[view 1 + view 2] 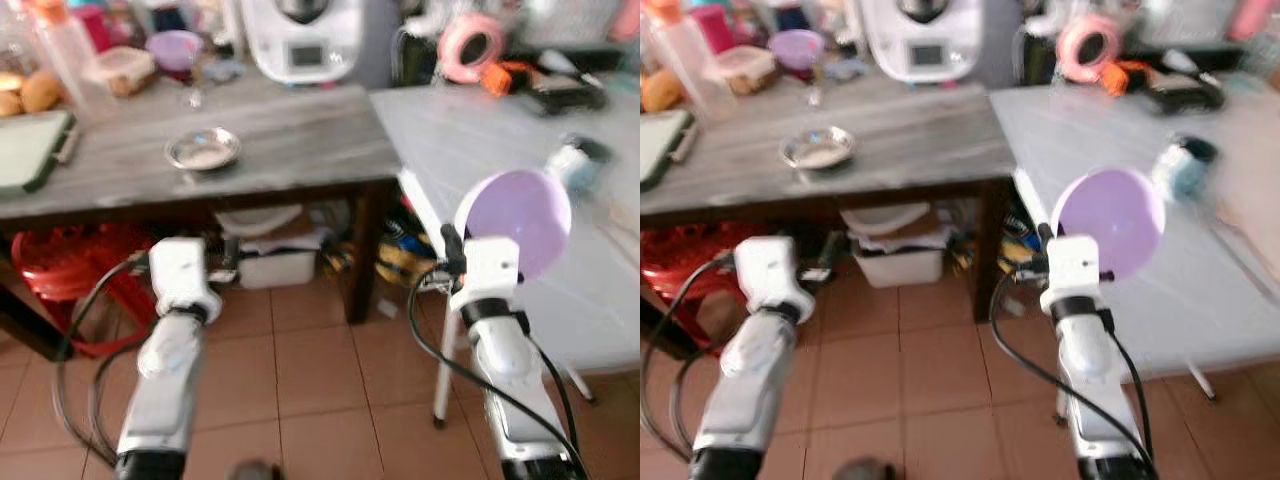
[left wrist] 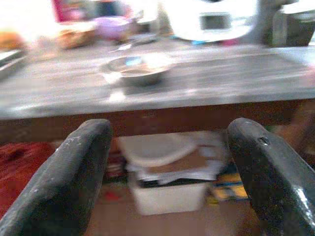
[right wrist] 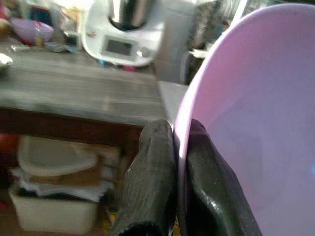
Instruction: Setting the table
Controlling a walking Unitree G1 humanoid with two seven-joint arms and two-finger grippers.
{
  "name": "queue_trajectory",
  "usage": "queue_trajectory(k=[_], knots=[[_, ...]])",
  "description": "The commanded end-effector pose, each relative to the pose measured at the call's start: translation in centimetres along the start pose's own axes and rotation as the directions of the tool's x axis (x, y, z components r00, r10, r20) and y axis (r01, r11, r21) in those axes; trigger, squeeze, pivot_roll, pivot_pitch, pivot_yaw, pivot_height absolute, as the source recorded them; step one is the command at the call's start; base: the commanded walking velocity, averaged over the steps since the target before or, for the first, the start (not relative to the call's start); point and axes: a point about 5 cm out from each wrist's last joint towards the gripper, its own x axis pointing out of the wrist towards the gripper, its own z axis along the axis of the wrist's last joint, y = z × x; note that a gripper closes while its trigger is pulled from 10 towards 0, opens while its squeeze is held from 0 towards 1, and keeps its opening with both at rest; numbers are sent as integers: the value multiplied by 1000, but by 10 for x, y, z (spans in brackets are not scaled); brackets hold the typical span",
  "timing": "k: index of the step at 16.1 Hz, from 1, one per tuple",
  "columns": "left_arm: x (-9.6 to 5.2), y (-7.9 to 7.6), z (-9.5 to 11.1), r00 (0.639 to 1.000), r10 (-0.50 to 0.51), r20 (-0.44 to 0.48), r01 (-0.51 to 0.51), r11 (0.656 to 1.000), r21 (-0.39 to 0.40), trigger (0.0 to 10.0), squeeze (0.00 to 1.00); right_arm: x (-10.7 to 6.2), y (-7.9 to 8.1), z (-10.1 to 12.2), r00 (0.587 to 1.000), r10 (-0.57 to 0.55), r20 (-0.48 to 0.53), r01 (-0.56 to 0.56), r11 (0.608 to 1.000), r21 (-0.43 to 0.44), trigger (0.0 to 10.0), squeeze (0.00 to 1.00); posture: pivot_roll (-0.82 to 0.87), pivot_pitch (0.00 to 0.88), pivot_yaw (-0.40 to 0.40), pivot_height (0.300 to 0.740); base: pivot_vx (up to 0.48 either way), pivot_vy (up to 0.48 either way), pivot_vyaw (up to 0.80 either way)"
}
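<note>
Now right gripper (image 3: pixel 179 147) pinches purple bowl (image 3: pixel 256 123) rim; left gripper (image 2: pixel 170 167) wide open.

Grey wood-grain worktop (image 1: pixel 300 140) on dark legs. On it: small metal dish (image 1: pixel 203 149) near middle, white kitchen appliance (image 1: pixel 303 40) at back edge, purple bowl (image 1: pixel 174 48) and clear food container (image 1: pixel 125 70) behind dish, green board (image 1: pixel 30 148) at left end. White worktop (image 1: pixel 480 150) butted against right side; pink tape roll (image 1: pixel 470 46) and orange item (image 1: pixel 508 74) at far end. Terracotta tile floor (image 1: pixel 320 380) below; white bin (image 1: pixel 278 265) under grey worktop.
</note>
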Motion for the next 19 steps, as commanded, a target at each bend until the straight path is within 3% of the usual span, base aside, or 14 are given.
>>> queue_trajectory(k=[1, 2, 5, 9, 14, 19], knots=[[-6, 12, 0, 998, 61, 9, -61, 998, 16, 10000, 0, -2, 4, 5, 1000, 2, 13, -3, 999, 33, 10000, 0, -19, 0, 23, 740, 326, 270, 0], [-7, 15, -1, 994, 108, 17, -109, 993, 49, 10000, 0, -4, 4, 4, 1000, 6, 9, -6, 999, 36, 10000, 0, -3, 0, 11, 740, 0, 0, 0], [-6, 21, 6, 989, 145, 30, -146, 989, 33, 10000, 0, 1, 5, 9, 999, 27, 18, -28, 999, 35, 10000, 0, 21, 0, -7, 740, 0, 0, 533], [-10, 22, 9, 991, 122, 46, -124, 991, 40, 10000, 0, 3, 3, 14, 999, 37, 29, -38, 999, 23, 10000, 0, 11, 0, -11, 740, 0, 0, 798], [-7, 4, 4, 999, 53, -5, -53, 999, -11, 10000, 0, 0, 2, 14, 999, 40, 25, -40, 999, -2, 10000, 0, -21, 0, 11, 740, 277, 393, 0], [-7, -7, -3, 999, -22, -40, 21, 1000, -18, 10000, 0, -1, -1, 12, 999, 34, 13, -34, 999, -17, 10000, 0, -40, 0, 22, 740, 0, 461, 0]])
